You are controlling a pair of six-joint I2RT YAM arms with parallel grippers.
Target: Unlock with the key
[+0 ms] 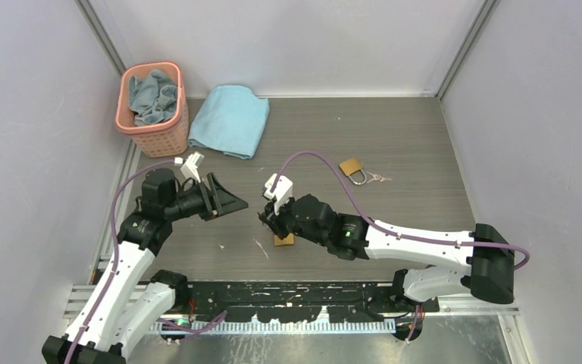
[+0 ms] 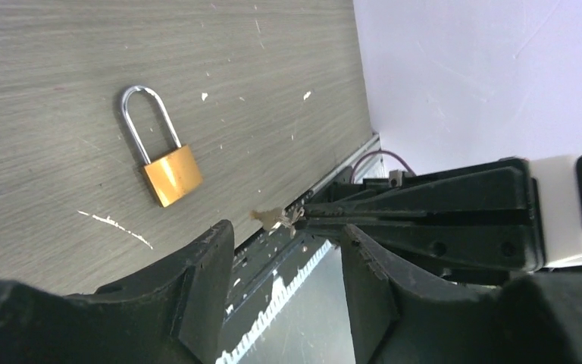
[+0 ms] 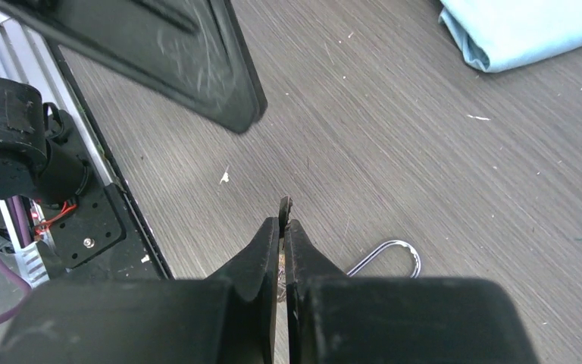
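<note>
Left wrist view: right pincer [image 2: 307,217] is clamped on key [image 2: 271,220], held off the desk [image 2: 45,45], likely to hand it over to the left pincer. Left pincer [image 2: 285,249] gapes wide and empty, probably to take the key.

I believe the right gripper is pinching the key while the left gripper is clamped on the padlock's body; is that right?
Not quite: the left gripper is open and holds nothing; the padlock lies free on the table, as the left wrist view shows. The right gripper is indeed pinching the key.
</note>
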